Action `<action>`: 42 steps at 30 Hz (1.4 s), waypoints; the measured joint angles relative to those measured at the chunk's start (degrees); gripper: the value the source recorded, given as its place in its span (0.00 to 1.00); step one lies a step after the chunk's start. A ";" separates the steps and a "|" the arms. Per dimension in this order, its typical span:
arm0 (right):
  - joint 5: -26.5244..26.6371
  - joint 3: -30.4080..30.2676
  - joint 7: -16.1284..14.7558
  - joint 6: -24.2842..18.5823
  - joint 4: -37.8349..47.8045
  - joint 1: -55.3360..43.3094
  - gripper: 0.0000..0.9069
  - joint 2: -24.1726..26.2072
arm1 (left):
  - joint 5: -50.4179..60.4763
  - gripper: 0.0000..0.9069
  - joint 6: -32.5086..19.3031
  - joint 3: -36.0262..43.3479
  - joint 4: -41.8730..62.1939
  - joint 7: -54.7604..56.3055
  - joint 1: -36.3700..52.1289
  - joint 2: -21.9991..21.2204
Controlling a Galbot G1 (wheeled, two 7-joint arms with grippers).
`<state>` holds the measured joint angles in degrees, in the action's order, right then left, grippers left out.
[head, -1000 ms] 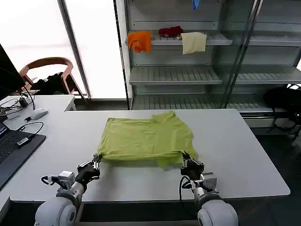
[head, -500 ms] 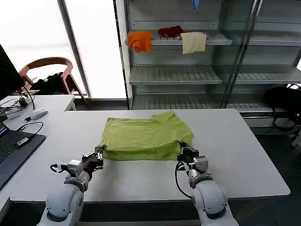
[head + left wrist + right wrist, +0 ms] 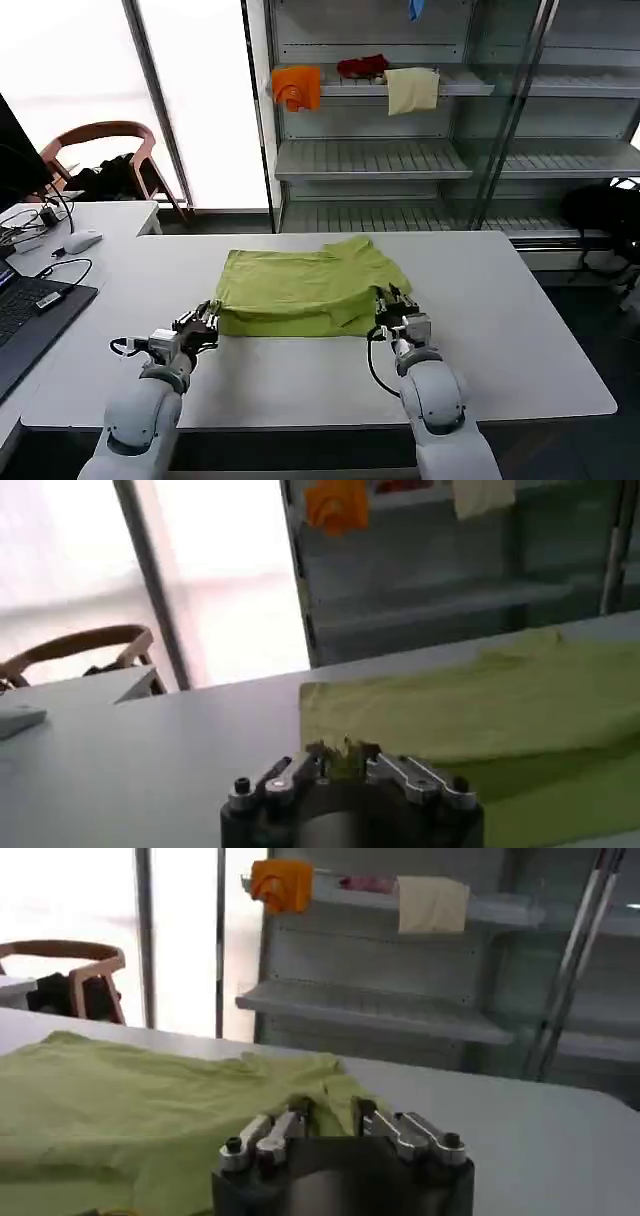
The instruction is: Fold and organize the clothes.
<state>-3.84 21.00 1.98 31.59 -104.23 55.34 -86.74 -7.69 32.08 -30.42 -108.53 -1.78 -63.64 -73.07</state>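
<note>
The lime yellow-green T-shirt [image 3: 300, 285] lies in the middle of the white table [image 3: 500, 320], its near hem doubled back over the body. My left gripper [image 3: 208, 318] is at the shirt's near left corner, open at a bunch of the fabric [image 3: 345, 758]. At the near right corner, my right gripper [image 3: 390, 300] is open at the cloth. The shirt [image 3: 470, 700] spreads out beyond the left jaws, and the shirt [image 3: 120, 1098] also stretches away beside the right ones.
A laptop [image 3: 25, 320], a mouse [image 3: 82, 241] and cables sit at the table's left end, with a chair [image 3: 100, 150] behind. Shelves at the back hold an orange cloth [image 3: 297, 87], a red cloth [image 3: 362, 67] and a cream cloth [image 3: 412, 90].
Both grippers have moved away from me over the shirt, carrying the near hem with them. The fold now lies farther up the shirt and the visible cloth is shorter.
</note>
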 measured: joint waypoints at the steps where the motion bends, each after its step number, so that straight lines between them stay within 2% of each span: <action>1: -0.03 0.19 0.01 0.01 0.11 -0.21 1.00 0.11 | 0.07 1.00 0.00 -0.14 0.01 0.18 0.23 0.00; 8: 0.26 1.77 -0.52 0.37 -0.29 0.36 1.00 1.46 | -0.22 1.00 0.20 -1.19 -0.28 0.24 0.73 0.54; 19: 3.56 3.88 -0.47 1.12 -1.15 1.06 1.00 2.88 | -0.51 1.00 -0.55 -1.58 -0.93 -0.53 -2.04 0.25; 34: 4.52 4.88 -1.73 1.31 -4.38 9.08 1.00 3.47 | -0.16 1.00 0.39 -1.31 0.31 -1.58 -3.77 0.44; 40: 4.63 4.99 -1.80 1.14 -4.16 10.92 0.88 3.41 | 0.15 1.00 0.44 -0.78 1.06 -1.72 -3.80 0.29; 42: 4.62 4.95 -1.93 1.06 -3.95 11.14 0.71 3.58 | 0.23 1.00 0.44 -0.58 1.32 -1.77 -3.74 0.22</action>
<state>0.78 25.95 0.05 32.65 -108.18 66.49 -83.16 -7.46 32.52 -30.99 -107.21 -3.54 -67.38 -72.84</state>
